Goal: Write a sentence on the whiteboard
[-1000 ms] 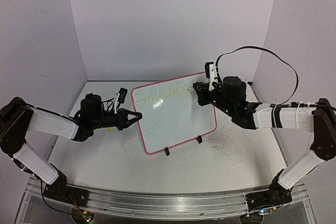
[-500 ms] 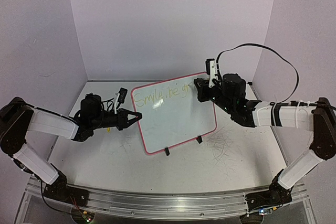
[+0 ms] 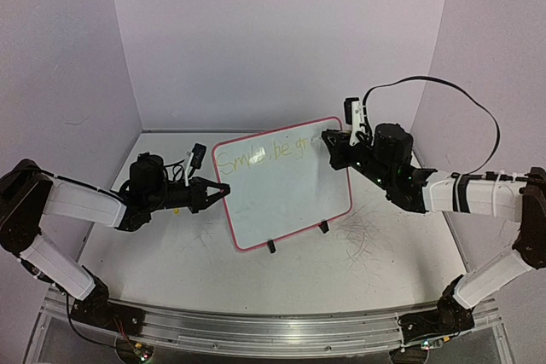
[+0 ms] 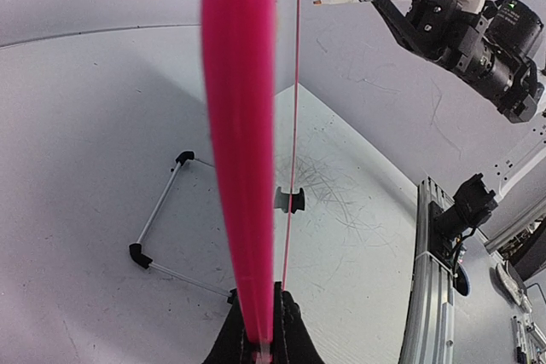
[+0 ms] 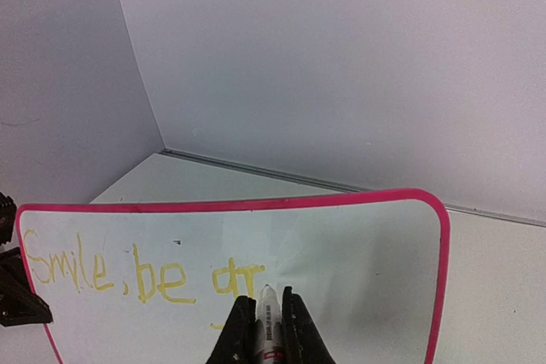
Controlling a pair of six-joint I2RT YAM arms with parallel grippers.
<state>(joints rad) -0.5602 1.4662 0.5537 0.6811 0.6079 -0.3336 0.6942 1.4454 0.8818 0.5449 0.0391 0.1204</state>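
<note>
The whiteboard [image 3: 290, 189] stands on two black clip feet, white with a pink-red frame. My left gripper [image 3: 223, 190] is shut on its left edge; in the left wrist view the frame [image 4: 239, 151] runs edge-on up from the jaws. The sentence [image 5: 136, 274] reads "Smile, be gr" in yellow along the top; it also shows in the top view [image 3: 260, 158]. My right gripper [image 5: 266, 317] is shut on a white marker [image 5: 268, 313] whose tip sits just right of the "r", close to the board. In the top view the right gripper [image 3: 331, 144] is at the board's upper right.
Grey scribble marks [image 3: 363, 232] cover the table right of the board. A black cable [image 3: 444, 91] loops above the right arm. Walls close the back and sides. A metal rail [image 3: 273, 330] runs along the near edge.
My right gripper has shifted right and slightly up along the board's top. The writing has grown to "gr". The left arm and board have not moved.
</note>
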